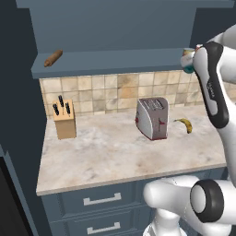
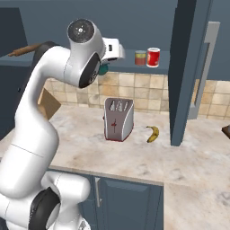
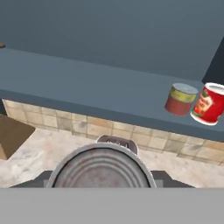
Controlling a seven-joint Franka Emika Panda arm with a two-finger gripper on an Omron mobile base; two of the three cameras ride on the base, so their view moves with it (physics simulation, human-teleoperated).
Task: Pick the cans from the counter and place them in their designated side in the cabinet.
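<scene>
Left base view: toaster (image 1: 152,118) on the counter (image 1: 101,156), knife block (image 1: 64,120) left of it, banana (image 1: 185,124) right, rolling pin (image 1: 53,58) on the cabinet (image 1: 110,62) shelf above. Right base view: short can (image 2: 140,58) and red can (image 2: 153,57) on the shelf above the toaster. Hand view: gripper (image 3: 101,186) jaws clamp the teal can (image 3: 101,168), held above the toaster.

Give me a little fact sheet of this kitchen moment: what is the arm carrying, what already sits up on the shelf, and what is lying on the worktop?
held: teal-labelled can, grey metal top facing the hand camera
gripper: shut on the can, raised near the shelf
cabinet shelf: short red-orange can beside red can with white bands; rolling pin at the far left
counter: toaster, banana, knife block
</scene>
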